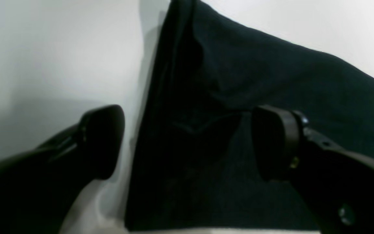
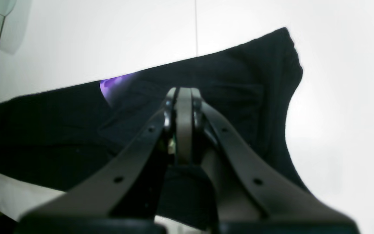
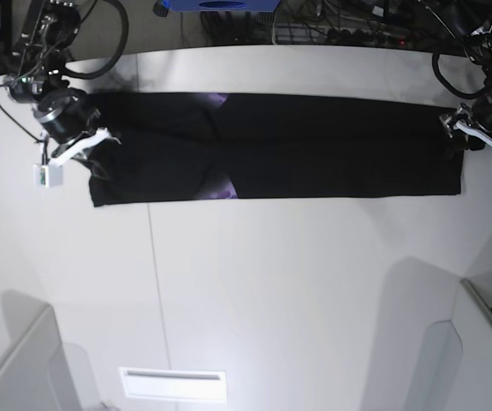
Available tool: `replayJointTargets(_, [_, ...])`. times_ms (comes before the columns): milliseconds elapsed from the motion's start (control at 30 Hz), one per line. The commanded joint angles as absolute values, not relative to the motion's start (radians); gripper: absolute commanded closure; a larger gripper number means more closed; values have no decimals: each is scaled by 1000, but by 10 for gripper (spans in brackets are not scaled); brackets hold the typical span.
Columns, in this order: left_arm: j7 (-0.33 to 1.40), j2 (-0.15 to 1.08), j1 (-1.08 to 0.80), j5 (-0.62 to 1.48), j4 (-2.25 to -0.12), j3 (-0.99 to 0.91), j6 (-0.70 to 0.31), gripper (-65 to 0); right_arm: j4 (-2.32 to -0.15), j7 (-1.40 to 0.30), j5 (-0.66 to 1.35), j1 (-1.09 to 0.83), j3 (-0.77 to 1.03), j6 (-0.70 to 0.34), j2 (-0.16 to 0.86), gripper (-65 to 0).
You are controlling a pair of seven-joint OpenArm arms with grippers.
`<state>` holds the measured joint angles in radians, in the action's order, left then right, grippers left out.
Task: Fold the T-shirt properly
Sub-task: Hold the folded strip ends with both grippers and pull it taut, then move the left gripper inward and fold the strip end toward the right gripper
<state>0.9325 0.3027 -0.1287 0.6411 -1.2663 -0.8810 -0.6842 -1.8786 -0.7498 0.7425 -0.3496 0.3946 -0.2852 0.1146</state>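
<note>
The black T-shirt (image 3: pixel 314 145) lies as a long flat strip across the far part of the white table (image 3: pixel 297 282), with bits of purple print (image 3: pixel 222 189) showing near its left-centre. My right gripper (image 3: pixel 94 142) is at the strip's left end. In the right wrist view it (image 2: pixel 183 97) is shut, tips empty above the black cloth (image 2: pixel 44 130) beside a purple patch (image 2: pixel 115 83). My left gripper (image 3: pixel 456 135) is at the strip's right end. In the left wrist view it (image 1: pixel 188 143) is open, its fingers (image 1: pixel 104 139) straddling the edge of the cloth (image 1: pixel 271 74).
Cables and equipment (image 3: pixel 340 26) crowd the table's far edge. Grey angled panels stand at the front left (image 3: pixel 14 360) and front right (image 3: pixel 451 360). A white slot plate (image 3: pixel 173 384) lies near the front edge. A seam (image 3: pixel 156 282) runs down the tabletop.
</note>
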Motion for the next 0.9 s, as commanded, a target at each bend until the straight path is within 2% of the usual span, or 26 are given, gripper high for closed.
replayJointTargets(0, [955,314,-119,628,-1254,-880,-679,-578,-1897,-728,759,-346,397,-295,124,0])
replayJointTargets(67, [955,314,-114,628,-1242,-880,-679,-500,-1897,-728,759,-346,397,-295,124,0])
replayJointTargets(133, [955,314,-114,628,-1245,-880,-679,-369,-1897,-728,759,-346,397,-295,124,0])
replayJointTargets(233, [955,314,-114,628,-1237,-880,-679,-122,-1897,-728,759,-346,397,-295,124,0])
replayJointTargets(300, [955,315,-114,628,-1236,-880,-679,-5,-1897,-728,759,-346,397,-295,124,0])
replayJointTargets(400, [952,331,-114,584,-1236,-880,-679,0,-1897,-728,759,-348,397,-295,122,0])
replayJointTargets(633, [820,352,-125,507,-1271,-886,-682,0,-1897,-728,759,-348,397,-295,122,0])
replayJointTargets(867, [822,338,-209,501,-1509,-878,-679,0,-1897,-728,760,-346,397,-295,120,0])
